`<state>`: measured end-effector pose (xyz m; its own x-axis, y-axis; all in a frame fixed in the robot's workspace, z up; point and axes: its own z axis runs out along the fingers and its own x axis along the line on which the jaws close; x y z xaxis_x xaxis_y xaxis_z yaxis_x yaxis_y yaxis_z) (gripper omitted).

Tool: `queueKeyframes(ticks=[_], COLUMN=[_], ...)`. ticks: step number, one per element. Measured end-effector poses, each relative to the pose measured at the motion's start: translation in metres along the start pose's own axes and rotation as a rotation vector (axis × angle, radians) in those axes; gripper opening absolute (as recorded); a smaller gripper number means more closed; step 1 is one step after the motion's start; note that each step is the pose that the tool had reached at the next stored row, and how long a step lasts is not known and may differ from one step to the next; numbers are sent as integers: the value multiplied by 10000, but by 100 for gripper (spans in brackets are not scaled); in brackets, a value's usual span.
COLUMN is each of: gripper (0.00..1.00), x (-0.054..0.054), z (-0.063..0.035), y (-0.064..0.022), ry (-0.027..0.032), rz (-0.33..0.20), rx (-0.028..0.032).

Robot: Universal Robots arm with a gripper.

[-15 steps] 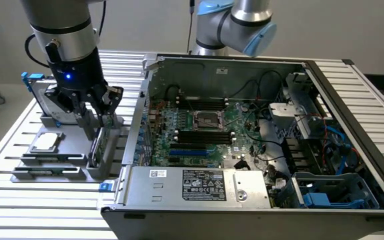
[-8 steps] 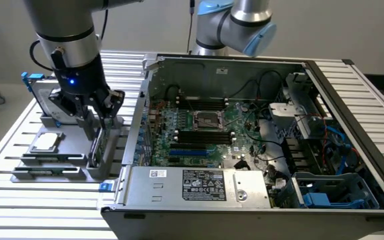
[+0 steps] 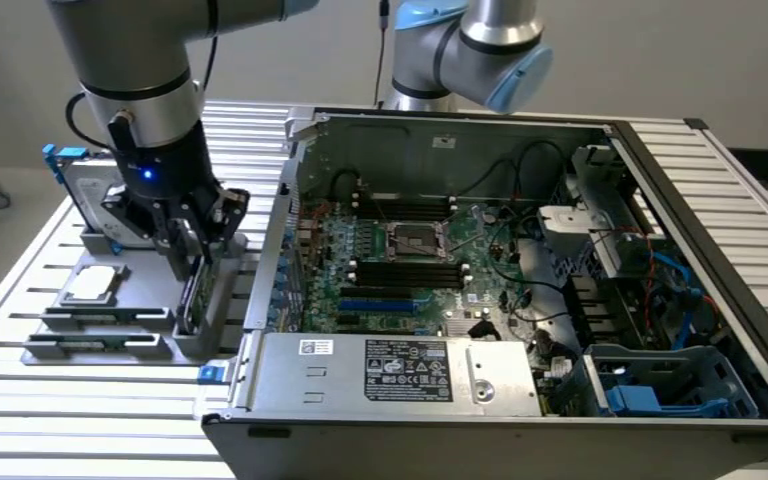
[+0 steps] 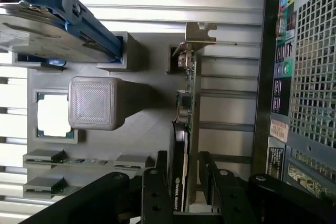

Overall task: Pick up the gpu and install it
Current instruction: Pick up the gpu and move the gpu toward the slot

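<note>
**Progress.** The pick-up is at the grasp stage, and installation has not begun. The gpu (image 4: 193, 98) stands on edge in its slot in the parts tray (image 4: 147, 114), directly between the jaws and not yet lifted clear. The pincer (image 4: 184, 156) straddles it from above. One finger (image 4: 157, 192) stands beside the cooler face and the other beside the board face, with neither yet pressed against the card. I judge it not yet closed on the card. In the exterior view the pincer (image 3: 184, 255) sits low over the tray (image 3: 131, 345), and the card (image 3: 193, 295) runs down below the fingertips. The open computer case (image 3: 704, 250) lies beside the pincer towards the exterior view's right. The blue expansion slots (image 3: 377, 298) on its motherboard (image 3: 398, 250) are unoccupied. Lifting, carrying and seating all remain to be done.

**Materials and shapes.**
- **Card:** a thin green circuit board with a black rounded shroud on one face. The bent, bright silver bracket (image 4: 197, 35) is at the end farthest from the fingers.
- **Tray:** matt grey with a layered, printed texture. It has a ribbed, rounded block (image 4: 93, 103) beside the pincer.
- **Other parts in the tray:** a square processor (image 4: 52, 114) with a pale metal lid, narrow memory sticks (image 4: 44, 156), and a silver hard drive (image 4: 52, 30) in a blue frame, which lies beyond the bracket end.
- **Table:** slatted aluminium (image 3: 64, 410).
- **Case rear:** perforated steel (image 4: 310, 51).
</note>
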<state>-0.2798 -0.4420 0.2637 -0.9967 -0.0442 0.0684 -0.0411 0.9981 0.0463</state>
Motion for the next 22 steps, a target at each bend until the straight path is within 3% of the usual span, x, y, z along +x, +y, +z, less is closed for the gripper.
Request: queueKeyframes(ticks=[9,15,22], gripper=[38,38,36], x=[-10,-10,-2], z=[146,162,174], y=[-5,-5,-6], ry=[-1,-9,19], rz=[-2,0,56], rx=[-24,-197,-262])
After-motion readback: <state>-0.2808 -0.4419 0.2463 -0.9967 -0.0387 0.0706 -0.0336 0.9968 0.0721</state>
